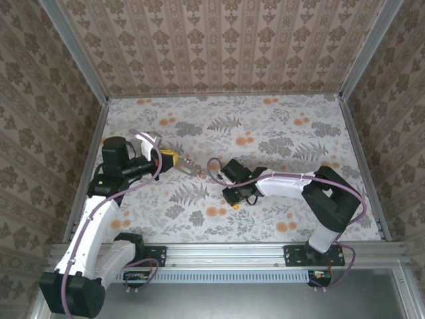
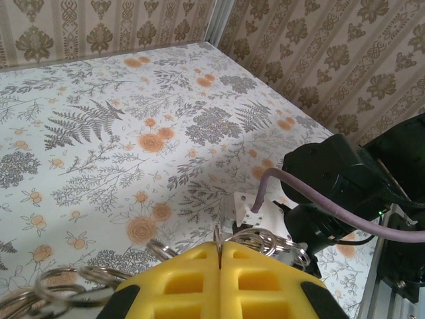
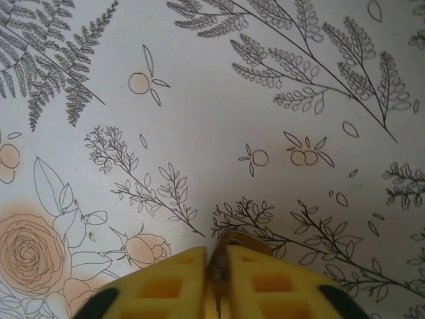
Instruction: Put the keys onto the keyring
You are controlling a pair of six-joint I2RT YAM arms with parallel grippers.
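The left gripper (image 1: 174,160) hovers over the left half of the table (image 1: 285,129), pointing toward the middle. In the left wrist view its 2 yellow fingers (image 2: 176,282) are pressed together, clamped on the keyring (image 2: 264,240). A thin grey edge of it stands upright in the seam at the tips. More grey metal loops fan out on both sides of the fingers, some low on the left and some on the right. From above, the keyring (image 1: 191,166) sticks out past the fingertips, held off the flowered cloth. Whether any key hangs on it is too small to tell.

The right gripper (image 1: 237,205) is low over the middle of the table, just right of the keyring and apart from it. In the right wrist view its yellow fingers (image 3: 279,279) point down at the cloth, close above it. They stand nearly together, with only a narrow slit between them, and a brass key (image 3: 232,240) is loose in that slit. Only its rounded brass edge pokes out at the tips.

The right arm (image 2: 332,176) and its purple cable (image 2: 319,207) show dark at the right of the left wrist view.
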